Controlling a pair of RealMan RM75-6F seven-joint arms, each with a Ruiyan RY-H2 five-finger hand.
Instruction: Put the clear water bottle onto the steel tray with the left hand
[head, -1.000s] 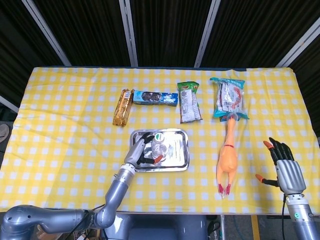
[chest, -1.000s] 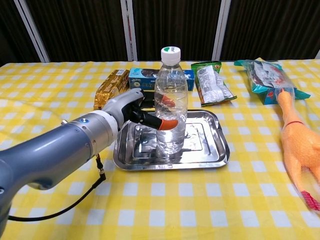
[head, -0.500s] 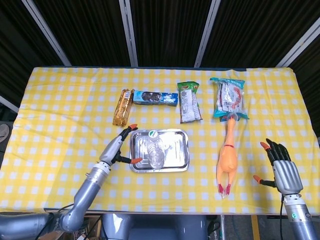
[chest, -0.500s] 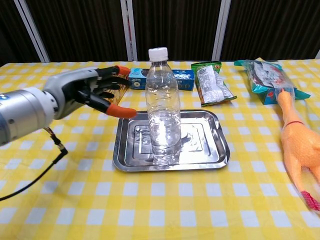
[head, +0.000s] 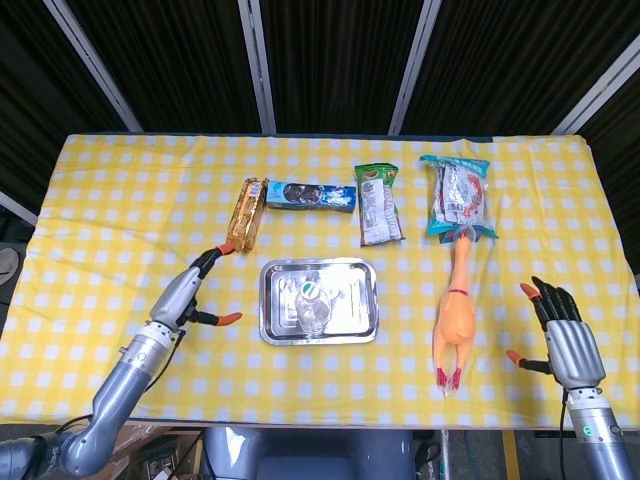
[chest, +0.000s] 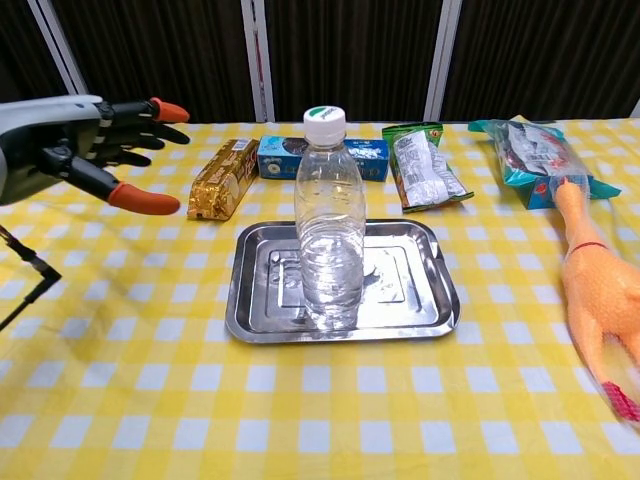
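Observation:
The clear water bottle (chest: 331, 232) with a white cap stands upright on the steel tray (chest: 410, 300); from above, the bottle (head: 313, 302) sits left of the middle of the tray (head: 355, 285). My left hand (head: 188, 291) hovers open to the left of the tray, well apart from the bottle, fingers spread. In the chest view that left hand (chest: 85, 145) is raised at the far left. My right hand (head: 564, 334) is open near the table's right front corner, holding nothing.
A rubber chicken (head: 457, 305) lies right of the tray. Behind the tray lie a gold snack pack (head: 245, 213), a blue cookie box (head: 311, 195), a green packet (head: 378, 204) and a teal bag (head: 458, 196).
My left hand let go of the bottle, opened and drew back to the left, away from the tray. The bottle stays upright on the tray. The right hand barely moved.

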